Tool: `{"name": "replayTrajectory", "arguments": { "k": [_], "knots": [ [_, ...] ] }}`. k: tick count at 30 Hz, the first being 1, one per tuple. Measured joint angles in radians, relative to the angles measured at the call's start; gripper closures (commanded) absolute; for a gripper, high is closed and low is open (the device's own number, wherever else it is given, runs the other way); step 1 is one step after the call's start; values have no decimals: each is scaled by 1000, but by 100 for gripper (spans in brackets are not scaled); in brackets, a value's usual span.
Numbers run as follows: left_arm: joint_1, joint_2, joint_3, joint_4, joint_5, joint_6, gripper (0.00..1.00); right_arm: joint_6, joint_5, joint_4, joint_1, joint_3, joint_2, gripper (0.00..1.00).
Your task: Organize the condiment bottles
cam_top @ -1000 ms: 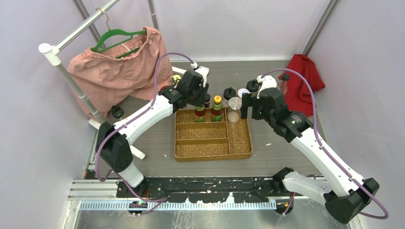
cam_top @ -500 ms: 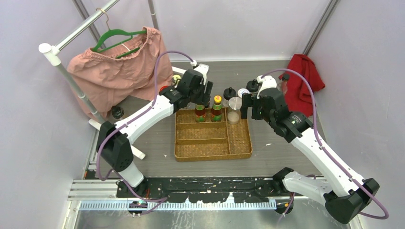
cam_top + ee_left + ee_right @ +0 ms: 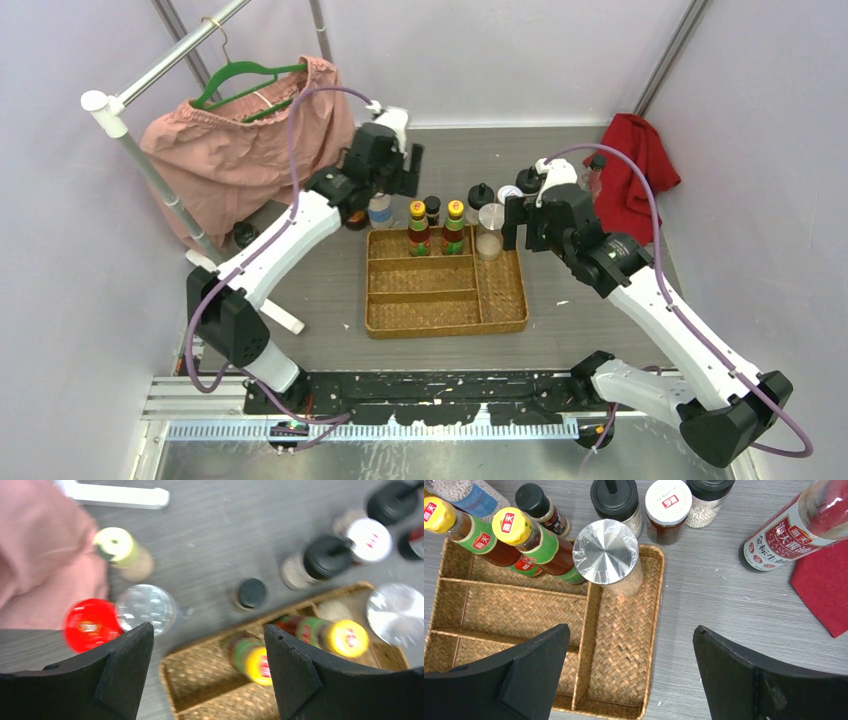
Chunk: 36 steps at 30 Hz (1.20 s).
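The left end effector [image 3: 206, 632] hung spread and empty above the counter [image 3: 210, 545], near a red-lidded jar [image 3: 89, 625]. The right end effector [image 3: 628, 647], likewise spread and empty, hung over the tray [image 3: 624, 645]. Two yellow-capped bottles [image 3: 510, 526] and a silver-lidded shaker [image 3: 606, 552] stood at the tray's far end.

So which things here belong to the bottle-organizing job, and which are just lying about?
Job: yellow-capped sauce bottles and silver-lidded shaker standing in the woven tray; behind it, black-capped bottle, black-lidded jar, white-lidded jar; red-lidded jar and clear-topped jar left of it; tall red-labelled bottle at the right.

Lying about: pink garment, green hanger, red cloth.
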Motion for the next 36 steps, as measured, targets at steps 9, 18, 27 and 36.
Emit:
{"name": "replayTrajectory", "arguments": {
  "k": [9, 18, 27, 36],
  "knots": [
    [273, 20, 7, -1, 66, -5, 19, 0, -14, 0, 0, 0, 16, 1],
    [261, 111, 3, -23, 127, -4, 21, 0, -21, 0, 0, 0, 26, 0],
    [261, 137, 3, -30, 160, -5, 23, 0, -28, 5, 0, 0, 28, 0],
    [250, 181, 3, -11, 172, 0, 26, 0, -29, 9, 0, 0, 32, 1]
  ]
}}
